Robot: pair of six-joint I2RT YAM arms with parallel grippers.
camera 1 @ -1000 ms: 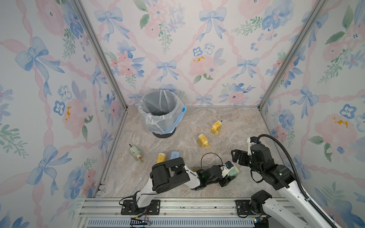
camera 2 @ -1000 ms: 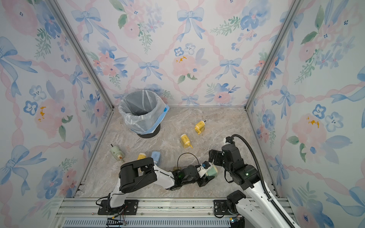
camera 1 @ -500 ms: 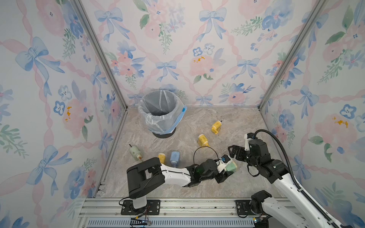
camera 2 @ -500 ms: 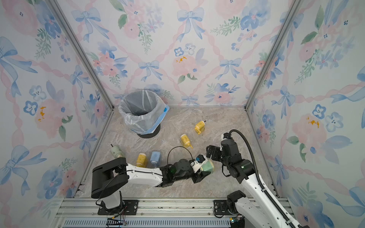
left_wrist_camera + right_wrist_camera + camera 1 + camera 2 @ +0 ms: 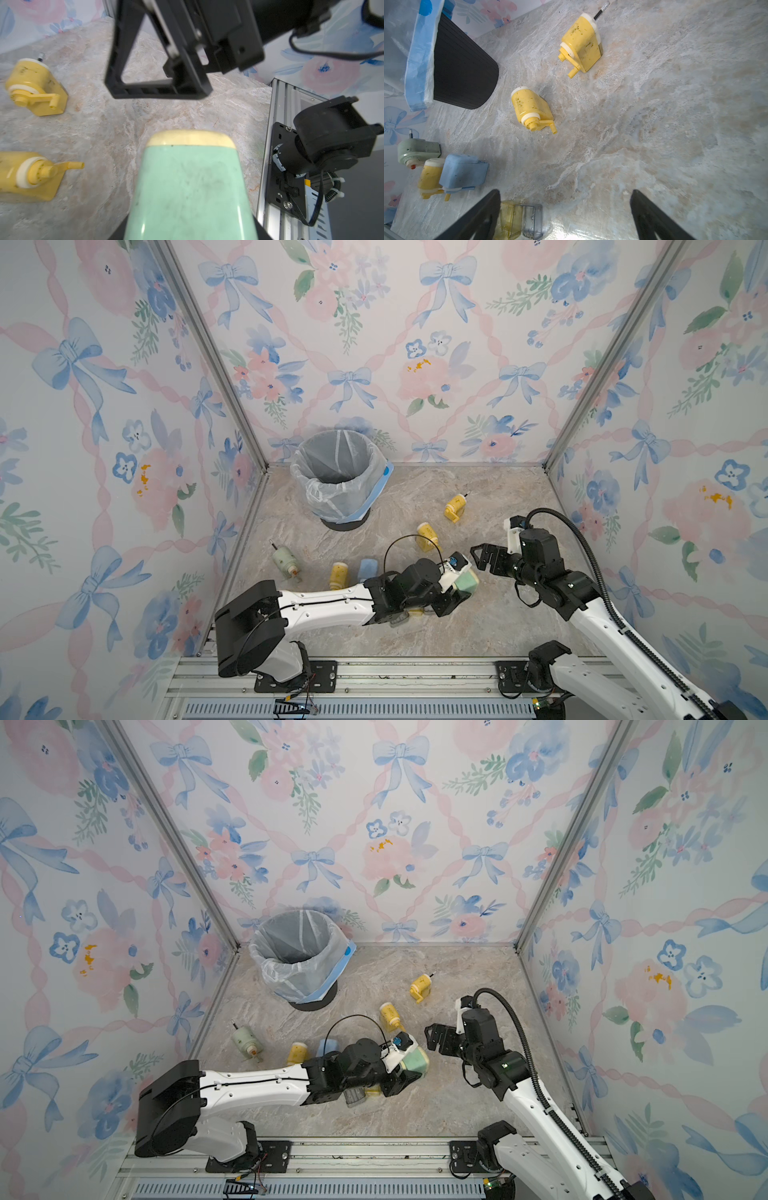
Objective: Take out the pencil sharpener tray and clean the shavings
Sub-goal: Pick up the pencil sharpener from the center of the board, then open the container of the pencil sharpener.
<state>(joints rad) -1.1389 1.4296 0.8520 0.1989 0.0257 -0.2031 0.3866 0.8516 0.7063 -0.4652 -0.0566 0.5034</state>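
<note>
Gripping the mint-green sharpener (image 5: 466, 583) by its sides, your left fingers (image 5: 448, 602) are set narrow and hold it above the front middle of the counter (image 5: 478, 635). Can't make out its tray. Your right fingers (image 5: 482, 551) are spread wide and empty, just beside its cream end, not touching. Under your left wrist lie loose see-through trays, one of them yellow.

Count: six sharpeners.
- Three yellow: a yellow sharpener (image 5: 428, 536) mid-counter, a yellow sharpener (image 5: 455, 508) behind it, and a yellow sharpener (image 5: 337, 576) left of centre, just beside the blue.
- One blue sharpener (image 5: 368, 570).
- Two green: the held one and a paler green sharpener (image 5: 284, 560) near the left edge.

One lined bin (image 5: 305, 489), back left corner.
</note>
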